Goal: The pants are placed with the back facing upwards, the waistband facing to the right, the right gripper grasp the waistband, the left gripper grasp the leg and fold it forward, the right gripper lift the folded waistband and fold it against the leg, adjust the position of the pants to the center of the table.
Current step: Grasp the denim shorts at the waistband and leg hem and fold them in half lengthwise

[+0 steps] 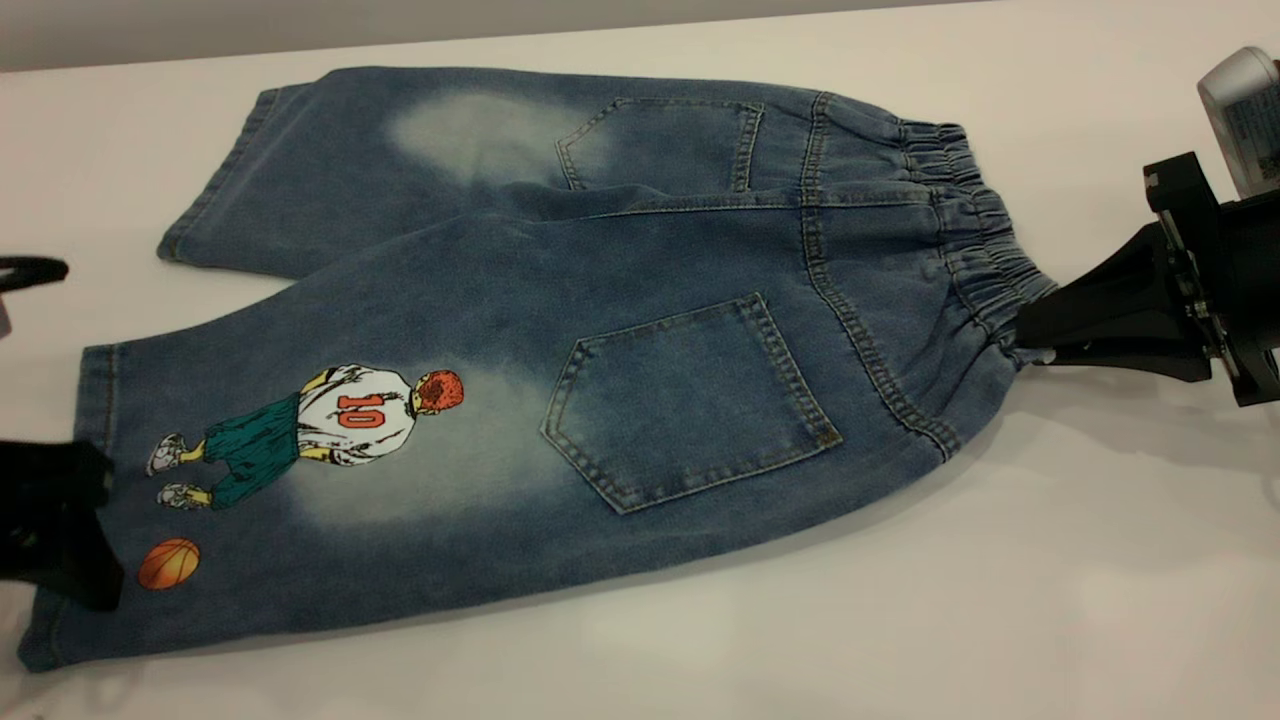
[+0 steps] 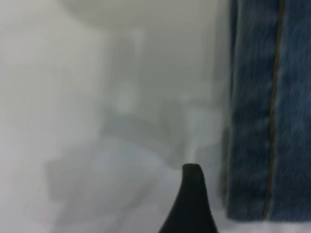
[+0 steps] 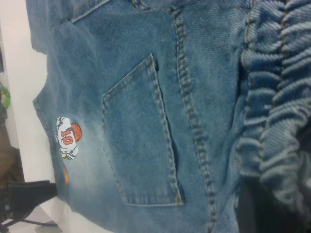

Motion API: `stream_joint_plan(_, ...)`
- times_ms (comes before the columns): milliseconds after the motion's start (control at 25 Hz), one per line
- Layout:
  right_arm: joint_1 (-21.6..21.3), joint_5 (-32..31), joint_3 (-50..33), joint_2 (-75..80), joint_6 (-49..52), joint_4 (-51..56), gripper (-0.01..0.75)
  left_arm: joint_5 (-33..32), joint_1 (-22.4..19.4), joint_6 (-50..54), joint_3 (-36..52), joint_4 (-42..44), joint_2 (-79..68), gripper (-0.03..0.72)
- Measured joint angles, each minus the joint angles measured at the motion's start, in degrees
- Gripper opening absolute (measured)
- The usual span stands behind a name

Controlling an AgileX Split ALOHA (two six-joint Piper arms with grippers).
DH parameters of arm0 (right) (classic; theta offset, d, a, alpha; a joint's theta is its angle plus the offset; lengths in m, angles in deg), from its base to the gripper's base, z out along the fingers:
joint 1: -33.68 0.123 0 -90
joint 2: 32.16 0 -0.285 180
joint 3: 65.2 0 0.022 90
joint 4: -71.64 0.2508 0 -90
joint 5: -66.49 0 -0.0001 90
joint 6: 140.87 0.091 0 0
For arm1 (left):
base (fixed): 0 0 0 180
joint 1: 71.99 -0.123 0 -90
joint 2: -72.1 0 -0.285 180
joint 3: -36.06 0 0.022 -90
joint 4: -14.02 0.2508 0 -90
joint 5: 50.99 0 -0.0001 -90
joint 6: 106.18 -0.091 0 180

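I have the black wedge-jawed right gripper (image 1: pixel 1022 338) clamped on the blue denim shorts' (image 1: pixel 560 330) ruched elastic waistband (image 1: pixel 975 235); next the black left gripper (image 1: pixel 60 525), whose jaw state I cannot tell, must grasp the printed leg's (image 1: pixel 330 480) hem.

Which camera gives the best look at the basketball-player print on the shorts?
The exterior view: the player print shows whole and unobstructed, with the number 10 and the orange ball. The right wrist view shows it small and far off. The left wrist view shows only a denim edge, no print.

Faded blue denim pants (image 1: pixel 620 300) — white table (image 1: pixel 1000 600), black pincers.
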Motion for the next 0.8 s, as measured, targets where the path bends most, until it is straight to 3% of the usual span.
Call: stream_joint_plan(800, 0.0, -0.5, 0.0, 0.0, 0.0, -0.5, 0.028, 1.5, 0.0, 0.4, -0.6, -0.2, -5.9, 0.538)
